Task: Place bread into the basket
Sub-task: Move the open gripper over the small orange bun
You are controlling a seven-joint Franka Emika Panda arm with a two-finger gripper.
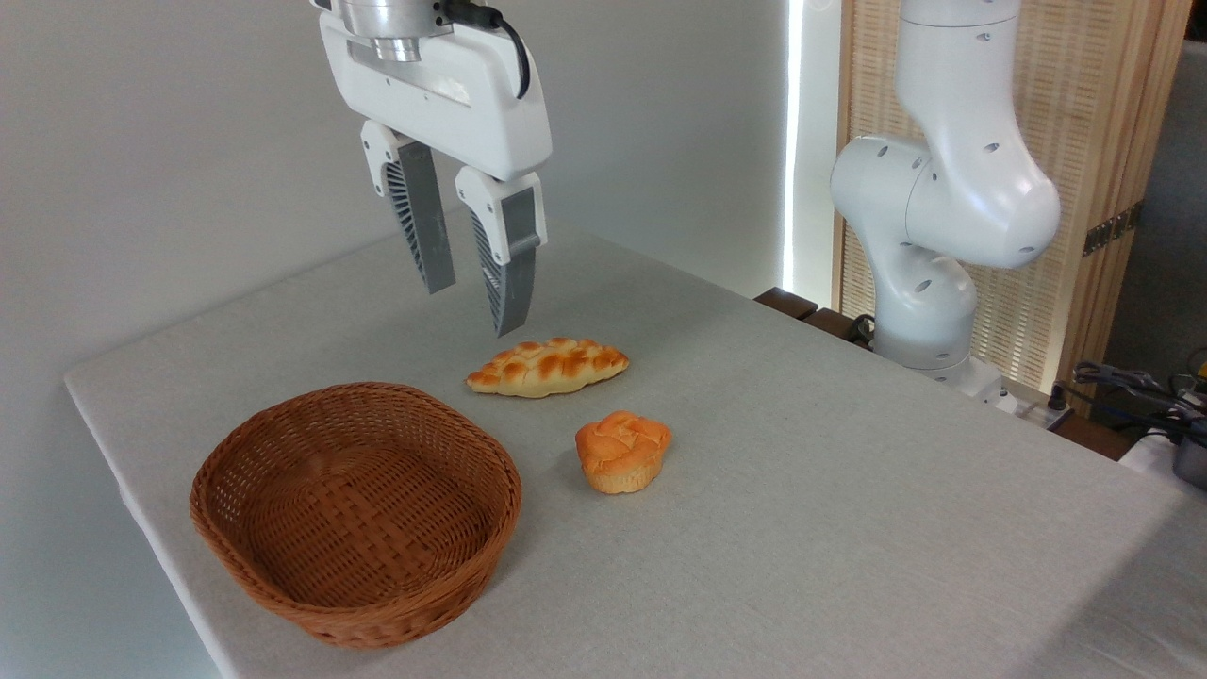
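The bread (pixel 622 451), a small round orange-golden bun with a swirled top, sits on the table just right of the basket. The wide reddish-brown wicker basket (pixel 283 585) lies at the front left with nothing in it. My gripper (pixel 474 308) hangs open in the air above the table's far side, above and left of the bun. Its grey fingers (pixel 418 222) point down with nothing between them.
A long braided golden loaf (pixel 548 367) lies just below and right of the fingertips, behind the bun. The table (pixel 801 528) has a grey cloth. The arm's white base (pixel 943 236) stands at the right rear, with cables (pixel 1132 387) at the far right edge.
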